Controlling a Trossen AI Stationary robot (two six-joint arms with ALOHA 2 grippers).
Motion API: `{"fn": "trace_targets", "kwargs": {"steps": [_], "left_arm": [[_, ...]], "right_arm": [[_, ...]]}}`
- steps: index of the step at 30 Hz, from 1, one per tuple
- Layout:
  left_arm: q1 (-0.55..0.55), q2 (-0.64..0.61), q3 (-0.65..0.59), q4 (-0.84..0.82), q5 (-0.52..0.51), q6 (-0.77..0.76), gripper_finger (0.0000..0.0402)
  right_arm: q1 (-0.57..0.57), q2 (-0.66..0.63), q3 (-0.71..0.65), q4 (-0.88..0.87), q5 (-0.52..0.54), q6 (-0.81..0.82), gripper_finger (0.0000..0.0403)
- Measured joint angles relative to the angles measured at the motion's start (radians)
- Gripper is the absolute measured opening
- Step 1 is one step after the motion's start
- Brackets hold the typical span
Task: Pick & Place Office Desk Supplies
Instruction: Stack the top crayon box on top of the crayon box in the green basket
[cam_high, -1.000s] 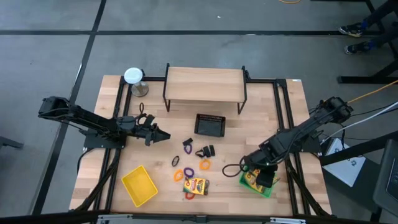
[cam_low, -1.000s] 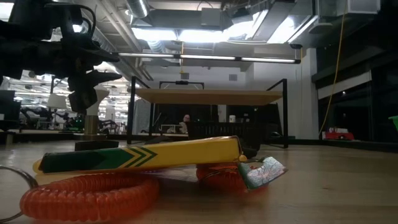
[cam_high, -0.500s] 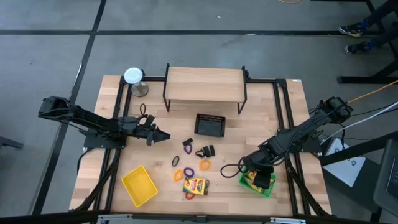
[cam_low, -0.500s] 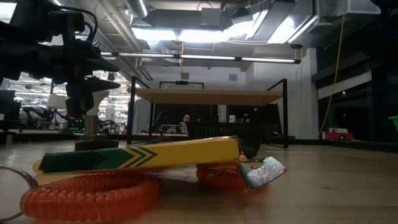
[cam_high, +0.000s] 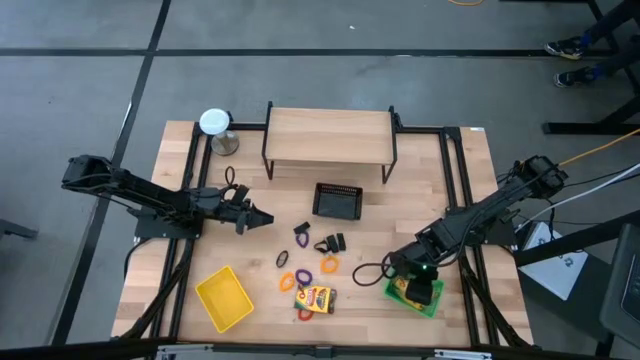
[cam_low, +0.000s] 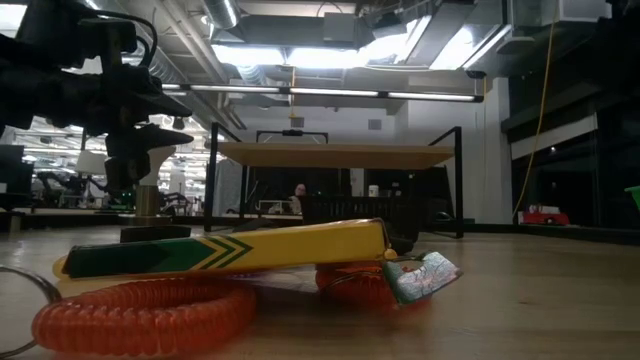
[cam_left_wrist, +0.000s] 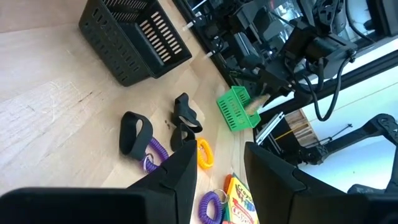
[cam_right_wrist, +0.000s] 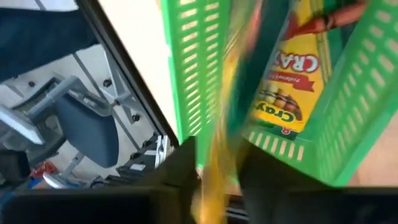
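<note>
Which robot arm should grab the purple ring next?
Probably the left. The left gripper hangs open over bare table, just beside the loose supplies, and the purple ring lies closest to it. The right gripper is busy over the green tray, farther away, with a crayon pack inside.

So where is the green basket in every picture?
High view: the green slotted plastic tray sits near the table's front right corner, under the right arm.
Low view: only a green sliver at the picture's right edge, too little to tell.
Left wrist view: small and far off, past the black clips.
Right wrist view: fills the picture, a yellow crayon pack inside.
Shared landmark: black mesh basket, also in the left wrist view.
</note>
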Motion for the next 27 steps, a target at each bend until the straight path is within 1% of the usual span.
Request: {"fn": "trace_targets", "kwargs": {"steps": [3, 5, 7, 9, 12, 15, 18, 23, 25, 27], "left_arm": [[0.0, 0.0, 0.0, 0.0, 0.0, 0.0, 0.0129], [0.0, 0.0, 0.0, 0.0, 0.0, 0.0, 0.0129], [0.0, 0.0, 0.0, 0.0, 0.0, 0.0, 0.0129], [0.0, 0.0, 0.0, 0.001, 0.0, 0.001, 0.0129], [0.0, 0.0, 0.0, 0.0, 0.0, 0.002, 0.0129], [0.0, 0.0, 0.0, 0.001, 0.0, 0.002, 0.0129], [0.0, -0.001, 0.0, 0.01, -0.01, 0.002, 0.0129], [0.0, -0.001, 0.0, 0.158, -0.044, 0.045, 0.0129], [0.0, -0.001, 0.001, 0.186, -0.059, 0.047, 0.0129], [0.0, -0.001, 0.004, 0.18, -0.062, 0.047, 0.0129]], "right_arm": [[0.0, 0.0, 0.0, 0.0, 0.01, 0.006, 0.0179], [0.0, 0.0, 0.0, 0.0, 0.013, 0.01, 0.0213], [0.0, 0.0, 0.0, 0.0, 0.013, 0.019, 0.0236], [0.0, 0.0, 0.0, 0.0, 0.014, 0.028, 0.0249], [0.0, 0.0, 0.0, -0.005, 0.03, 0.031, 0.0253], [-0.001, 0.0, 0.0, -0.011, 0.054, 0.032, 0.0246], [-0.004, 0.0, 0.0, -0.028, 0.104, 0.038, 0.0238], [-0.032, 0.0, 0.001, -0.04, 0.191, 0.087, 0.0233], [-0.046, 0.0, 0.001, -0.067, 0.204, 0.12, 0.0233], [-0.057, 0.0, 0.001, -0.099, 0.197, 0.156, 0.0233]]}}
